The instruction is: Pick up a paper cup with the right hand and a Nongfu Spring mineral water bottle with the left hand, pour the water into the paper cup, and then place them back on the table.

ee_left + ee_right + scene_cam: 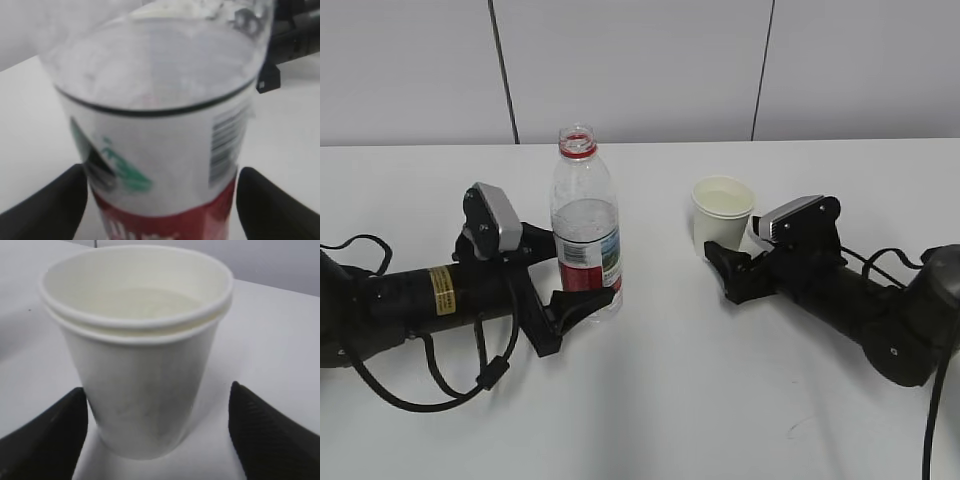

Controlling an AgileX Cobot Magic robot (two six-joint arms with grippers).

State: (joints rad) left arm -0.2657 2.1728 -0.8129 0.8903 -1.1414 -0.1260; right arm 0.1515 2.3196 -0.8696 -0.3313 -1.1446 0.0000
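We see the bottle [586,225] standing upright on the desk [720,400], uncapped, with the left hand [565,275] around its lower half; in the wrist view its fingers [47,207] sit just off the label on either side, so we judge the hand apart, not clamped. The cup [722,212] stands upright to the right, well apart from the bottle, and the right hand [730,265] brackets its base with fingers [42,440] spread and a gap showing on both sides. Water [145,302] appears to lie in the cup, so the pour may be done and both things set down. The risks we see are in pulling away: a finger dragging along the label could tip the open, tall bottle and spill what remains, and a finger catching the light cup's wall could slide or topple it. Both hands need to back straight out, low and level, without closing.
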